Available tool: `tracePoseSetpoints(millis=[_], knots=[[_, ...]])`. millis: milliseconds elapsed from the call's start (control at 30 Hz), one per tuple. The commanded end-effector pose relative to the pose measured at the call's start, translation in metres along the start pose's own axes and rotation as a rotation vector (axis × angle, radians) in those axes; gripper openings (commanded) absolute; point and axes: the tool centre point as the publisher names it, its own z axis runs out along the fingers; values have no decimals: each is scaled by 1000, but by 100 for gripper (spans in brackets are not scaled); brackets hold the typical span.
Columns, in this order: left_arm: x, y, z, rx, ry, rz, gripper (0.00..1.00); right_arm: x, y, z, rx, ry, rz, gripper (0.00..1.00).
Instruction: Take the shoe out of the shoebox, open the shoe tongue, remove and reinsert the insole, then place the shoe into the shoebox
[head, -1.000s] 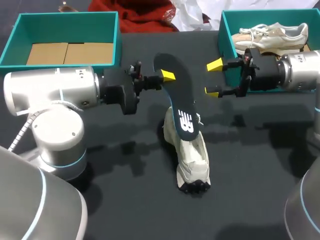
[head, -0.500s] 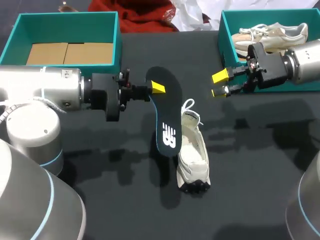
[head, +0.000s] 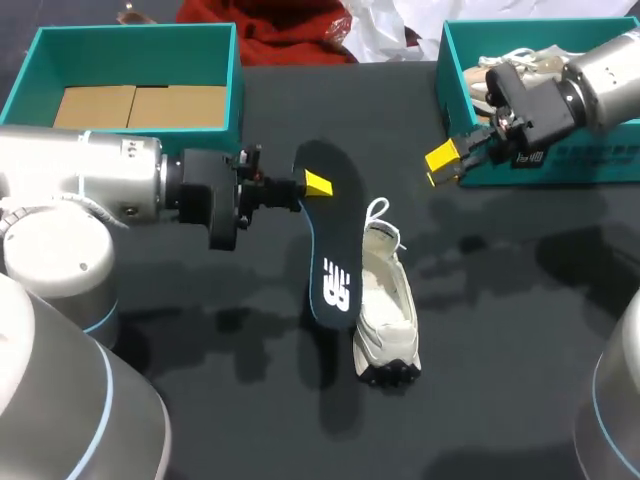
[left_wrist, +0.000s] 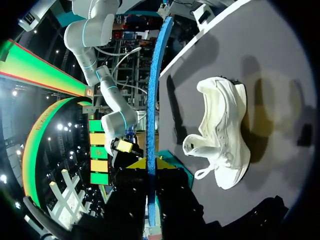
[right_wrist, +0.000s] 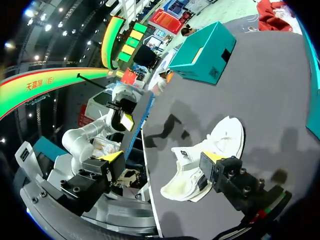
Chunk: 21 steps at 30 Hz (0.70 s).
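The left gripper (head: 312, 185) was clamped on the far end of a dark insole (head: 333, 255), one yellow-tipped finger on each face, which showed most plainly in the left wrist view, where the insole ran edge-on between the fingers. The insole hung clear of the white shoe (head: 385, 300), just beside it on the left arm's side, with its logo end low near the shoe's middle; whether it touched the shoe could not be told. The shoe lay on the black table (head: 500, 350), its laces loose at the far end. Beyond the shoe, toward the right arm's side, the right gripper (head: 443, 165) hovered with its fingers apart and nothing between them, close to the near corner of a teal shoebox (head: 447, 70). A second pale shoe (head: 483, 78) lay in that box, partly hidden by the arm. Far from the shoe on the left arm's side stood another teal box (head: 120, 32) with cardboard (head: 140, 105) inside.
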Motion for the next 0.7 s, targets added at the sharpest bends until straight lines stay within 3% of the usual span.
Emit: tracePoseSetpoints(millis=[33, 100, 200, 600, 700], knots=[[-8, -21, 7, -48, 54, -65, 0, 4, -22, -19, 232, -107, -226, 100], [-10, -33, 8, -61, 78, -123, 0, 0, -36, -28, 244, -118, -246, 100], [-11, -52, 7, -167, 154, -60, 0, -5, -59, -34, 367, -169, -240, 100], [-11, -52, 7, -167, 154, -60, 0, -5, -59, -34, 367, -169, -240, 100], [1, -67, 27, -151, 143, -132, 0, -6, -62, -34, 379, -167, -279, 100]])
